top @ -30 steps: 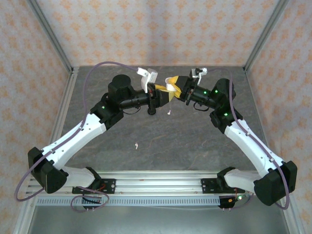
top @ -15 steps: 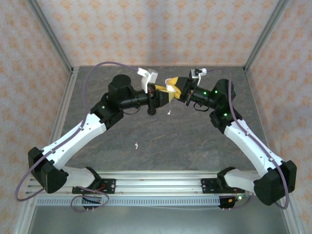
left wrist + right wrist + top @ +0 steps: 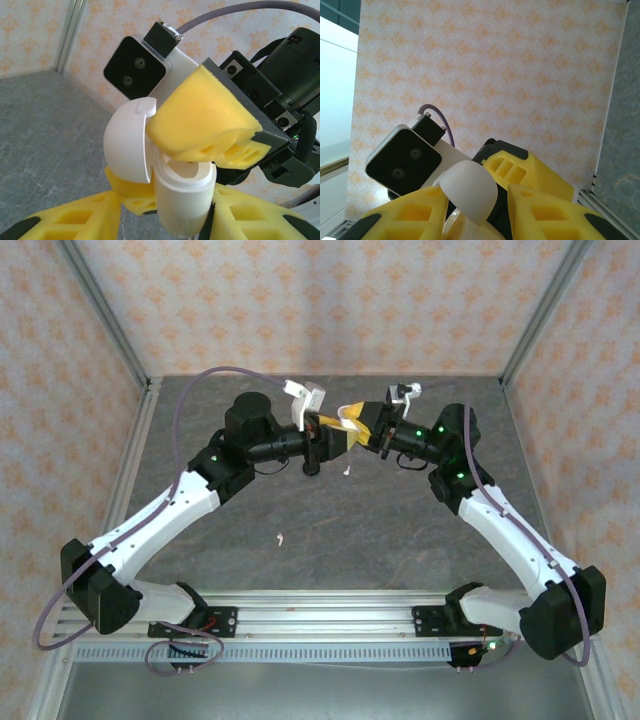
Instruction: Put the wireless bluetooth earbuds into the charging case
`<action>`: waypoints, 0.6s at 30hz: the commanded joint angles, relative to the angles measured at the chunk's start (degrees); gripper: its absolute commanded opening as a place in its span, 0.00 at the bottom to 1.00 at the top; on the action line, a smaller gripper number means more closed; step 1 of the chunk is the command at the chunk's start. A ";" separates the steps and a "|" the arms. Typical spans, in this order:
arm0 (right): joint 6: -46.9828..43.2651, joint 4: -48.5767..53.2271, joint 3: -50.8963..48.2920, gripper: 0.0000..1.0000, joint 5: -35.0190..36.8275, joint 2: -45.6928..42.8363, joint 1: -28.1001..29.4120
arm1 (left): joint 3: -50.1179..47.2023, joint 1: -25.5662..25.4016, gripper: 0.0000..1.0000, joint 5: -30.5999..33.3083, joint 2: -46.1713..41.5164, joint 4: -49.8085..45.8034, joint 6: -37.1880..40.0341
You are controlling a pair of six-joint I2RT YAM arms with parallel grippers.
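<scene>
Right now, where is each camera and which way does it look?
Top view: above and behind the arms, facing down at the table; both arms show, left pincer and right pincer meeting at the case.
Left wrist view: on the left arm, facing over its pincer at the open case and right pincer.
Right wrist view: on the right arm, tilted up past its pincer at the case lid and wall.
Shared: both wrist views show the case and the other arm's camera.

Two arms (image 3: 170, 505) (image 3: 505, 525); two pincers, left pincer (image 3: 165, 222) and right pincer (image 3: 475, 215); one white case (image 3: 182, 200); two white earbuds (image 3: 347, 472) (image 3: 280, 537); one desk (image 3: 340, 540).
</scene>
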State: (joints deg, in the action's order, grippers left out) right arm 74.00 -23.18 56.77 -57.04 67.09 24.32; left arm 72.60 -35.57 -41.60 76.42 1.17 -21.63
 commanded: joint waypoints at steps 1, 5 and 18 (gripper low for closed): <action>-1.09 -0.13 -1.48 0.12 -4.05 0.45 0.61 | 3.22 0.24 0.45 -0.92 0.21 4.91 -0.52; -1.14 -0.03 -2.14 0.11 -4.18 0.42 0.64 | 3.22 0.31 0.45 -0.93 -0.08 4.78 -0.25; -0.53 -0.28 -2.73 0.11 -5.50 2.25 0.56 | 2.99 0.29 0.52 -1.17 -0.53 4.28 0.29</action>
State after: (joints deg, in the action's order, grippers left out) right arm 73.65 -24.36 55.55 -57.95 68.42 24.32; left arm 72.62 -35.46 -41.58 76.66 -0.97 -21.58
